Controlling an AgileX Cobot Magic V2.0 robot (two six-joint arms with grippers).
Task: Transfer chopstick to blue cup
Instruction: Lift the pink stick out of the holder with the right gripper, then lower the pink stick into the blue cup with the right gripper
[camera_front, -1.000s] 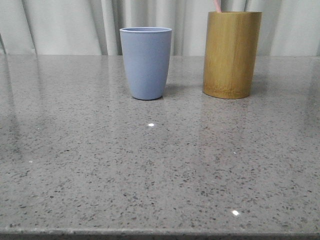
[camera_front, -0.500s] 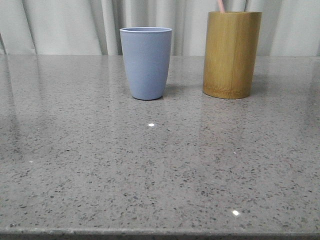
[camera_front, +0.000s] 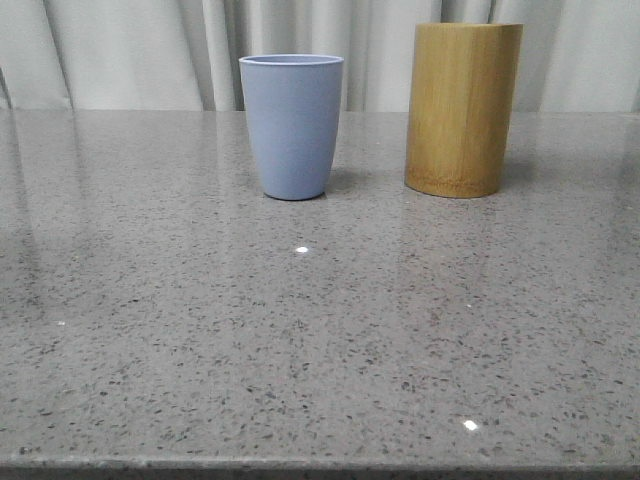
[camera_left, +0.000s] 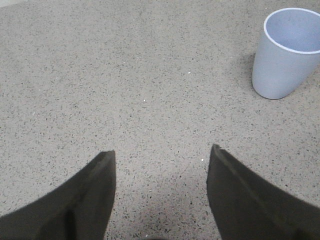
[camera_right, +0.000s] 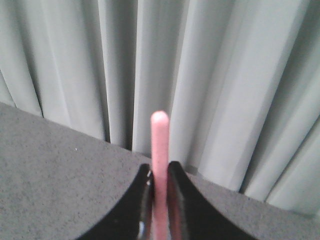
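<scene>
Here the right tool (camera_right: 159, 192) clamps the chopstick (camera_right: 159, 145); left tool (camera_left: 162, 155) gapes, empty.

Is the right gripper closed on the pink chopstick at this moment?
Yes, the right gripper clamps the chopstick between its fingers.

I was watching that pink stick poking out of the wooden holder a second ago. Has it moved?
Yes. Its tip no longer rises above the bamboo holder rim in the front view; it went upward. The right gripper now pinches the chopstick.
</scene>
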